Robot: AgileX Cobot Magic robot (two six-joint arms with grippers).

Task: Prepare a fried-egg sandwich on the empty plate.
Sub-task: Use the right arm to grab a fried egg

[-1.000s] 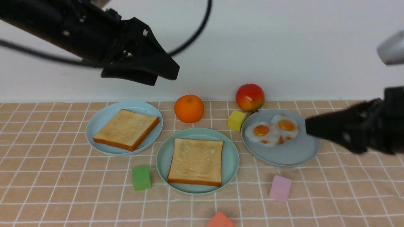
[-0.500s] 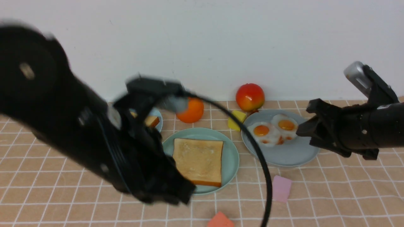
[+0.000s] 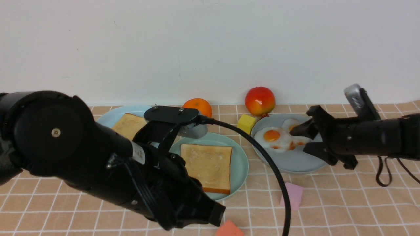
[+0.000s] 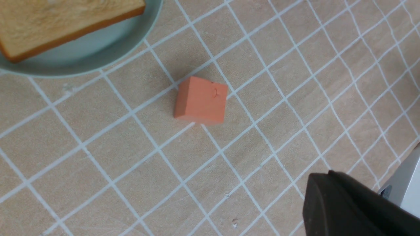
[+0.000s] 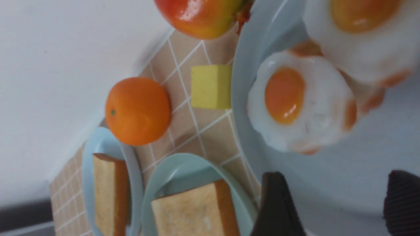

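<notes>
The mint-green plate (image 3: pixel 241 164) at the centre holds one toast slice (image 3: pixel 206 165); both show in the left wrist view, plate (image 4: pixel 98 55) and toast (image 4: pixel 59 23). A second toast (image 3: pixel 129 124) lies on the sky-blue plate (image 3: pixel 108 119). Two fried eggs lie on the grey-blue plate (image 3: pixel 288 164); the nearer egg (image 3: pixel 274 137) (image 5: pixel 295 101) is in full view. My right gripper (image 3: pixel 300 141) (image 5: pixel 331 183) is open, low over that plate, just short of the eggs, with one egg (image 5: pixel 361 32) partly behind it. My left gripper (image 3: pixel 218 214) (image 4: pixel 328 177) is shut and empty, well above the table in front of the mint plate.
An orange (image 3: pixel 201 105), an apple (image 3: pixel 260 100) and a yellow block (image 3: pixel 246 124) stand at the back. A pink block (image 3: pixel 295 195) and an orange-red block (image 3: pixel 229 229) (image 4: pixel 201 100) lie in front. My left arm and its cable cover the front left.
My left arm swung down from high at the back left to well above the table in front of the mint plate. My right gripper moved left over the grey-blue plate, up to the eggs.
</notes>
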